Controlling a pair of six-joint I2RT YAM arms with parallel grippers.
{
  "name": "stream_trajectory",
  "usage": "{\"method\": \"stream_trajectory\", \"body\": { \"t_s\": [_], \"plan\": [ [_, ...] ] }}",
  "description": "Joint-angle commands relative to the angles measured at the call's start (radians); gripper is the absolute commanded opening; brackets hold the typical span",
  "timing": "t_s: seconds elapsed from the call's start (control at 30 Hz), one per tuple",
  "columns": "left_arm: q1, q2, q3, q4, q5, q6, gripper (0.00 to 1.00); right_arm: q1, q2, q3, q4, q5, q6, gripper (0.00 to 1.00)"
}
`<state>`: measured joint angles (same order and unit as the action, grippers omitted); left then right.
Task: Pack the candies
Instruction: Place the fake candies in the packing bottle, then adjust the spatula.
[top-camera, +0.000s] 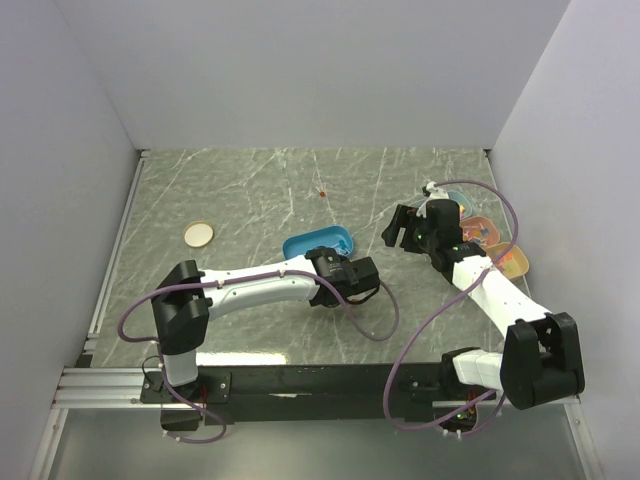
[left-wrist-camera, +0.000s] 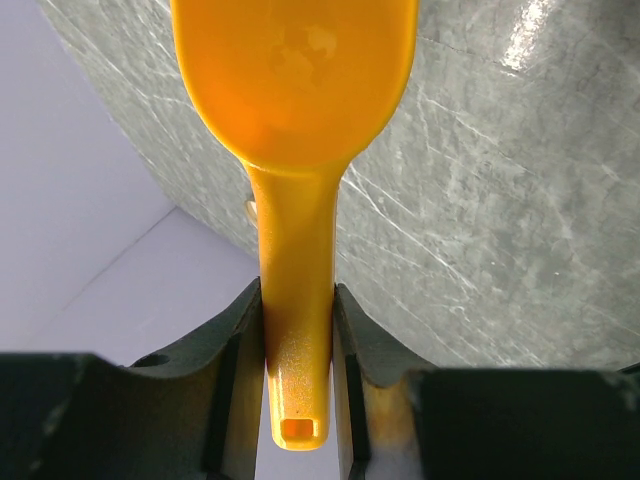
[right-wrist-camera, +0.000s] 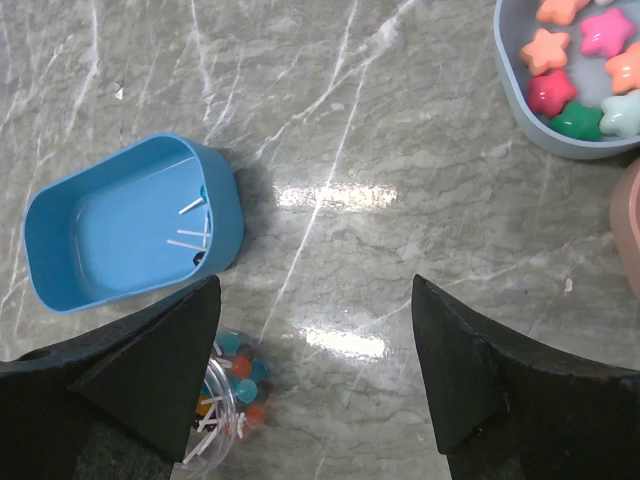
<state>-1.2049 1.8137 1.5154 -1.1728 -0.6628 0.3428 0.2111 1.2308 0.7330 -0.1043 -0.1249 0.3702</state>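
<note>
Candies (right-wrist-camera: 245, 375), tiny blue-red sweets, in clear jar (right-wrist-camera: 222, 412) at 7 o'clock; blue plastic tray (right-wrist-camera: 120, 225) nearly empty, packing well under way. Left claw (left-wrist-camera: 297, 312) gripping orange scoop (left-wrist-camera: 295, 90); right claw (right-wrist-camera: 315, 300) wide.

Star sweets (right-wrist-camera: 553, 92) in grey bowl (right-wrist-camera: 512, 90)

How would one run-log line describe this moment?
left end effector: shut on orange scoop | right end effector: open above table | candies: in clear jar
</note>
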Motion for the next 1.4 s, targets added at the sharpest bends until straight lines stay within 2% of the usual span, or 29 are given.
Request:
{"method": "stream_trajectory", "body": {
  "t_s": [0.0,0.17,0.2,0.37,0.57,0.7,0.97,1.17,1.37],
  "plan": [
    [-0.007,-0.042,0.003,-0.013,-0.021,-0.021,0.01,-0.009,-0.008,0.005,0.051,-0.031,0.007,0.82],
    [0.028,-0.071,0.035,0.002,0.09,-0.041,0.01,-0.009,-0.022,-0.001,0.101,-0.183,-0.01,0.79],
    [0.044,-0.079,0.035,0.01,0.116,-0.044,0.01,-0.007,-0.025,0.002,0.101,-0.256,-0.014,0.78],
    [0.186,-0.168,0.005,0.113,0.35,-0.044,0.01,-0.009,-0.014,0.009,0.138,-0.444,-0.005,0.77],
    [0.298,-0.244,-0.07,0.199,0.466,-0.031,0.01,-0.009,0.041,0.02,0.179,-0.637,0.042,0.74],
    [0.321,-0.258,-0.095,0.239,0.511,-0.031,0.01,-0.004,0.064,0.025,0.244,-0.677,0.108,0.73],
    [0.341,-0.284,-0.11,0.317,0.562,-0.024,0.01,0.002,0.136,0.083,0.239,-0.637,0.147,0.7],
    [0.352,-0.31,-0.132,0.37,0.62,-0.019,0.01,0.004,0.202,0.118,0.262,-0.665,0.179,0.59],
    [0.413,-0.399,-0.211,0.481,0.716,-0.039,0.01,-0.004,0.243,0.126,0.236,-0.639,0.187,0.4]
  ]
}}
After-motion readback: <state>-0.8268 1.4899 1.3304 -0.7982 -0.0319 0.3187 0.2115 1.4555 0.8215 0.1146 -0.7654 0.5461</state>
